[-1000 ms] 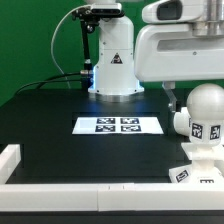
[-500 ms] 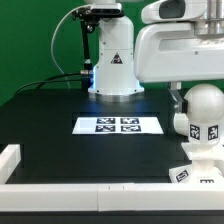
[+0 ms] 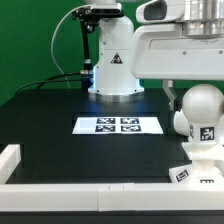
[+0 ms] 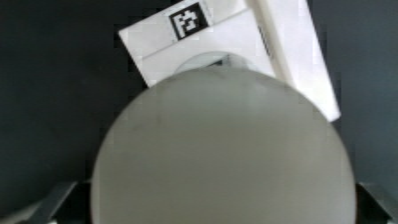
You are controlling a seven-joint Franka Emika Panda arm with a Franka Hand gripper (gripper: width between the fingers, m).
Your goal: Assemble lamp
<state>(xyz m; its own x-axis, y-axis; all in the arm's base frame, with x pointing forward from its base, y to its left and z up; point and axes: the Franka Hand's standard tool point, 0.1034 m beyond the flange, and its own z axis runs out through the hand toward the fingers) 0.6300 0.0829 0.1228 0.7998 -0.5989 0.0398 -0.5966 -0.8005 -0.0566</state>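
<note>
One white bulb (image 3: 203,104), round-headed, square tags, above flared base (image 3: 200,165).

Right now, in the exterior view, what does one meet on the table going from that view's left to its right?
The white rail corner → marker board → bulb.

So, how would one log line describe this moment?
round-headed white plastic bulb: upright | position: over flared square white base | seated: cannot tell | grasp: unclear
</note>
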